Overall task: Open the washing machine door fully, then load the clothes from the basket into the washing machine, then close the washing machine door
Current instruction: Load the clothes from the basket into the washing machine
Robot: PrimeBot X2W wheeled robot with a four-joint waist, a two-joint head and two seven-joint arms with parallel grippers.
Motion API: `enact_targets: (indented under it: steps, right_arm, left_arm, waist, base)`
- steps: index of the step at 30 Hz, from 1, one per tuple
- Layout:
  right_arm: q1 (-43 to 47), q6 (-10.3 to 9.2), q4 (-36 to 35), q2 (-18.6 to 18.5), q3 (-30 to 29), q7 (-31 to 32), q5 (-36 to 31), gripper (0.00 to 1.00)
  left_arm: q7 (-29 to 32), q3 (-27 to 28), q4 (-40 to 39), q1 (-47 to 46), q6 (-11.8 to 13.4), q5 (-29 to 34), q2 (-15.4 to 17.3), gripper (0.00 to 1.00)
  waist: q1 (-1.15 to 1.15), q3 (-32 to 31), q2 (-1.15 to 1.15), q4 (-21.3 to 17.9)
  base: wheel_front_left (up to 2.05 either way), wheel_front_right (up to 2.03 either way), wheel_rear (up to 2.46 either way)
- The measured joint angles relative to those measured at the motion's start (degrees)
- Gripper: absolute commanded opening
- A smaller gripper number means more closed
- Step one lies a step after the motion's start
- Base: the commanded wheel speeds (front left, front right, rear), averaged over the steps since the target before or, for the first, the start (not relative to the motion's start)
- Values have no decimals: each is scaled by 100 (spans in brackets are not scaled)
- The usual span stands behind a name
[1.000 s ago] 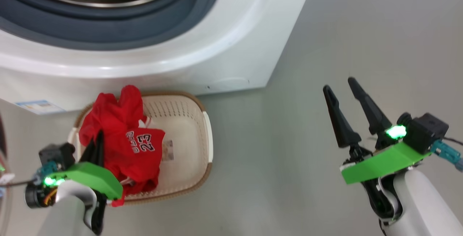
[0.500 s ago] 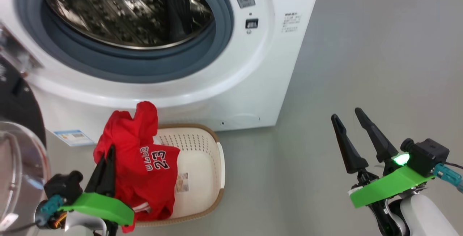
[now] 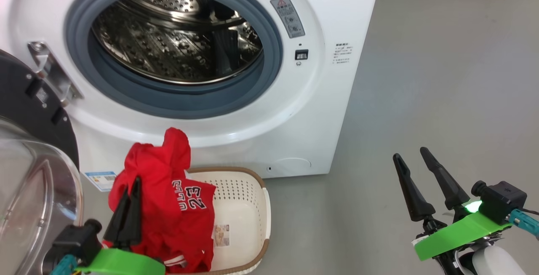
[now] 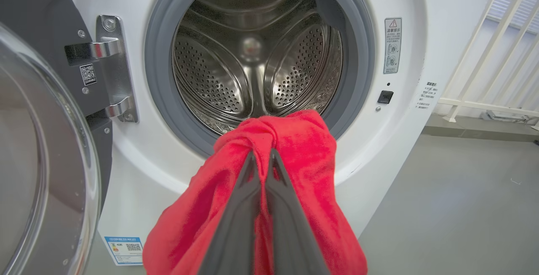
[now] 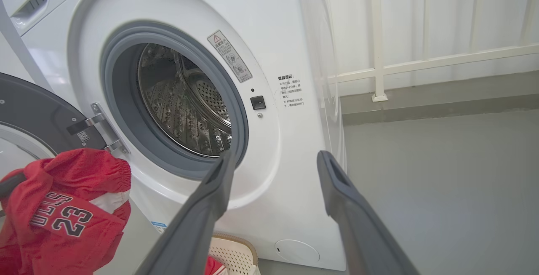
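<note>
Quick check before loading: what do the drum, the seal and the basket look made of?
Drum: bright perforated metal, probably stainless steel, going by its mirror-like reflections. Seal: matte grey, likely rubber. Basket: cream, perforated, smooth and slightly glossy, apparently plastic; its brown rim looks woven, material unclear.

Just a plain grey floor (image 3: 421,77), smooth and a bit shiny. The washing machine (image 3: 328,110) stands right on it, and the basket (image 3: 242,193) sits on the floor just in front of the washing machine, below its opening.
</note>
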Motion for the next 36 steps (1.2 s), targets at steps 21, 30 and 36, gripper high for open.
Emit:
enact_targets:
  steps: [21, 30, 36]
  right_arm:
    - [154, 0, -11, -109, -33, 0, 0, 100]
    - [157, 0, -9, -110, -32, 0, 0, 100]
    - [157, 0, -10, -111, -31, 0, 0, 100]
  left_arm:
    - [204, -62, -599, 480, 244, -22, 5, 0]
    - [240, -87, -600, 480, 249, -64, 16, 0]
    - [240, -105, -600, 478, 252, -73, 24, 0]
  waist:
    - [0, -257, 0, 62]
    - [0, -260, 0, 48]
    - [0, -211, 0, 55]
  base:
    - [0, 0, 0]
    - [0, 0, 0]
    - [0, 0, 0]
